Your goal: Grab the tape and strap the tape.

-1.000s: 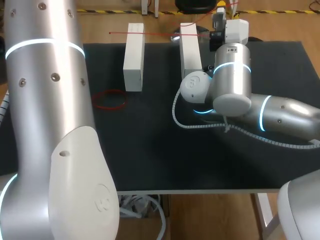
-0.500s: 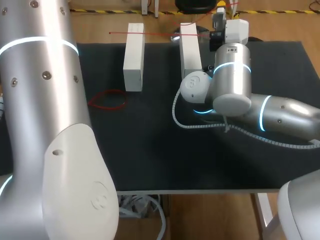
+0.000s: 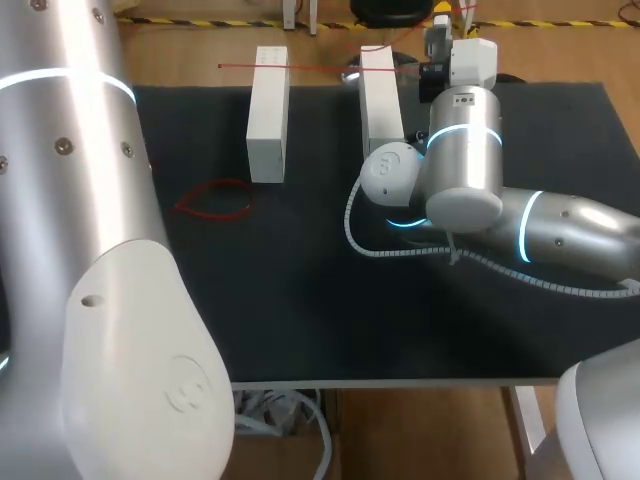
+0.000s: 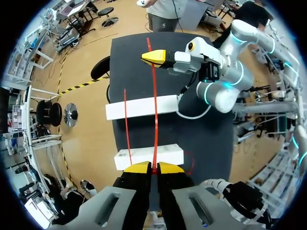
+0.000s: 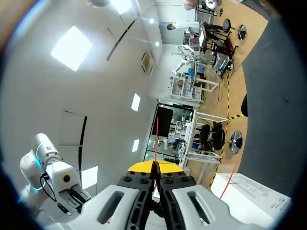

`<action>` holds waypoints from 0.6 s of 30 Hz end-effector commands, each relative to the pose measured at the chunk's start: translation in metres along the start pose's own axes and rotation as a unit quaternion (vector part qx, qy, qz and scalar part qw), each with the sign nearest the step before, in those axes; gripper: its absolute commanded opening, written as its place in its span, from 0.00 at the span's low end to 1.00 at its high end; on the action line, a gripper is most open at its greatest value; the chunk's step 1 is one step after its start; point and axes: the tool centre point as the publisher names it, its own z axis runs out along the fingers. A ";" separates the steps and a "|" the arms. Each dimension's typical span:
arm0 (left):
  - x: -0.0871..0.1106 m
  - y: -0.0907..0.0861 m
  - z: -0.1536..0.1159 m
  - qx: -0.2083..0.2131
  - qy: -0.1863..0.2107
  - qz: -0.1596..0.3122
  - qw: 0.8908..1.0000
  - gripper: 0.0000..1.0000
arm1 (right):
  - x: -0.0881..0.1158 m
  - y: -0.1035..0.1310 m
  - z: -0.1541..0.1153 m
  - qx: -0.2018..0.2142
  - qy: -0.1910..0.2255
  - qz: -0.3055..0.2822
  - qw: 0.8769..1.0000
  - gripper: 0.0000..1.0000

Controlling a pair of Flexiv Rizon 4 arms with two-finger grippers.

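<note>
We have the thin red plastic tape [image 4: 154, 110] pinched at both ends. Our left end effector [image 4: 153, 167] and right end effector [image 5: 154, 168] are each clenched on it, stretching it above the white rectangular block [image 4: 142, 106] and the second white block [image 4: 148, 155]. Strapping is in hand. Next, we judge, the tape must come down onto the blocks while staying taut.

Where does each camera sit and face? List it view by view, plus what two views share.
Head view: above and behind, looking down on the black table; left arm at left, right arm at right.
Left wrist view: on the left wrist, looking across the table at the right arm; left gripper shut on thin red tape.
Right wrist view: on the right wrist, facing the room beyond; right gripper shut on the tape.
Shared: head and left wrist views show both white rectangular blocks.
</note>
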 end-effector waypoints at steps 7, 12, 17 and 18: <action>0.005 0.001 0.001 0.001 -0.009 0.000 1.000 0.00 | 0.002 -0.010 0.005 0.017 -0.050 -0.088 0.995 0.00; 0.005 0.001 0.001 0.001 -0.009 0.000 1.000 0.00 | 0.006 -0.017 0.012 0.035 -0.136 -0.205 0.969 0.00; 0.005 0.001 0.001 0.001 -0.009 0.000 1.000 0.00 | 0.018 -0.018 0.020 0.022 -0.152 -0.325 0.933 0.00; 0.005 0.001 0.001 0.001 -0.009 0.000 1.000 0.00 | 0.021 -0.018 0.021 0.018 -0.145 -0.361 0.921 0.00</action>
